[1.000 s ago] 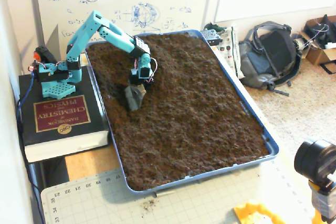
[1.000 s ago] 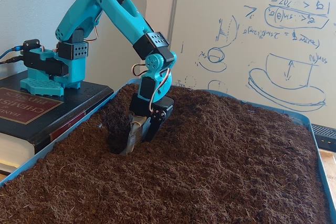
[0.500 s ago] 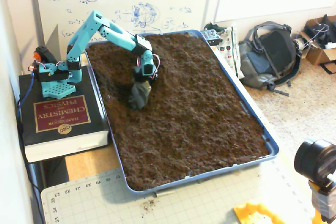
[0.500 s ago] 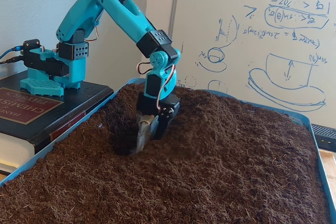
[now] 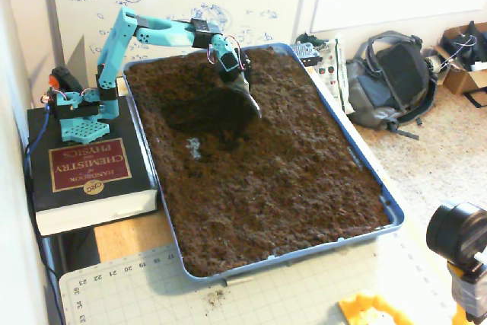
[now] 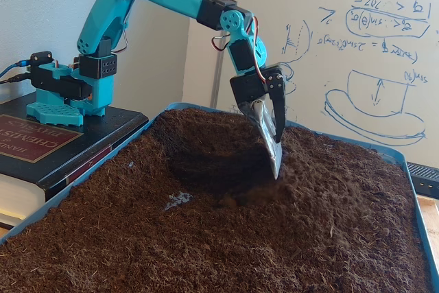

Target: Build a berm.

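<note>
— Looking down from the high fixed view, what have you got?
— Your pincer (image 5: 251, 104) hangs over the soil near the tray's (image 5: 358, 169) far end; a dark hollow lies beside it.
— And the low fixed view?
— Pincer (image 6: 276, 159) raised, tip just above the soil, closed on a shiny metal scoop blade (image 6: 269, 138). The berm (image 6: 302, 169) rises to its right, mid-tray.

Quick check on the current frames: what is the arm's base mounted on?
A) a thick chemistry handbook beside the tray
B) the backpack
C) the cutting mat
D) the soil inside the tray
A: in both fixed views the teal arm base sits on the black chemistry handbook left of the blue soil tray.
</note>
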